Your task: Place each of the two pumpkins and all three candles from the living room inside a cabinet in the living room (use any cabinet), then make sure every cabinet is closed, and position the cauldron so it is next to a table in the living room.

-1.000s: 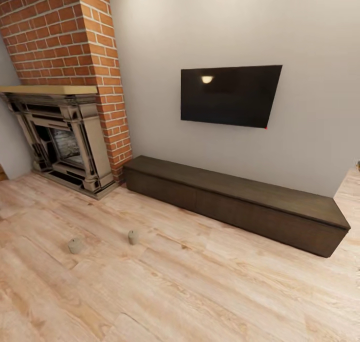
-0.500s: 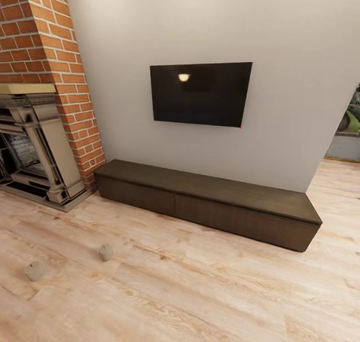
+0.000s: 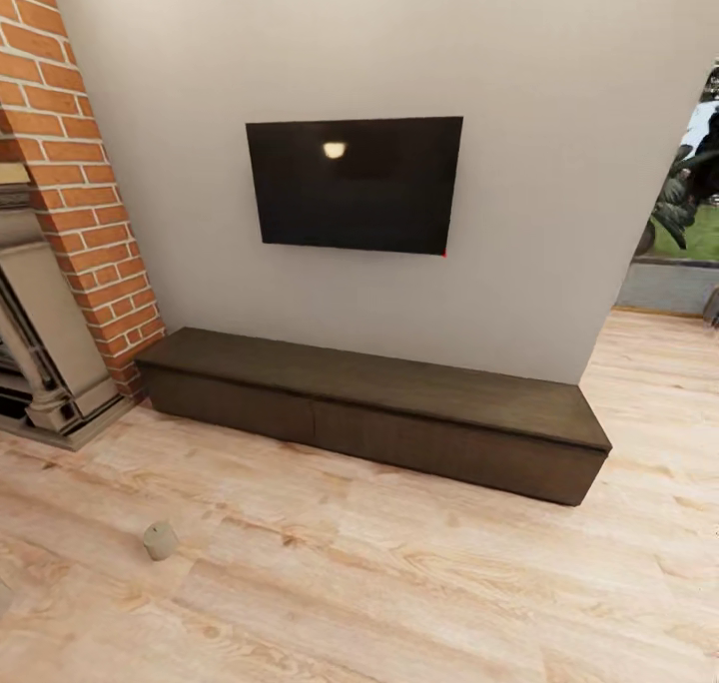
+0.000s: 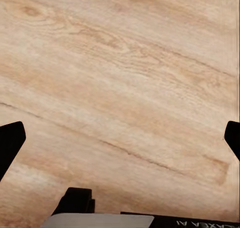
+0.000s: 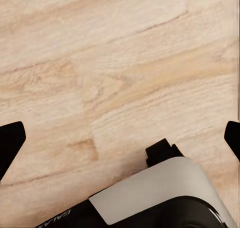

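Little of the task looks done, judged from what is seen. The long, low dark-brown wooden cabinet (image 3: 374, 418) is set against the pale grey wall, under a black wall-mounted flat screen (image 3: 355, 184), and both wide drawer fronts are flush and closed; whether anything is already stored inside cannot be told. One small squat grey-brown candle (image 3: 160, 540) is seen upright on the light wooden plank floor (image 3: 399, 593), well apart from the cabinet front and nearer its left end, so it has not yet been put away. A red brick chimney (image 3: 75, 194) and part of a stone-coloured fireplace surround (image 3: 45, 363) are seen at the left edge, and a doorway with greenery at the right. The left gripper (image 4: 120, 138) is pointed down at bare floor, its dark fingertips (image 4: 10, 143) spread wide at the frame sides with nothing between them. The right gripper (image 5: 120, 138) is likewise pointed at bare floor, jaws wide apart and empty. Nothing is held, so a pick-up of the candle, a drawer pull, the stowing of the other items, drawer closing and the cauldron placement are all judged to be left.
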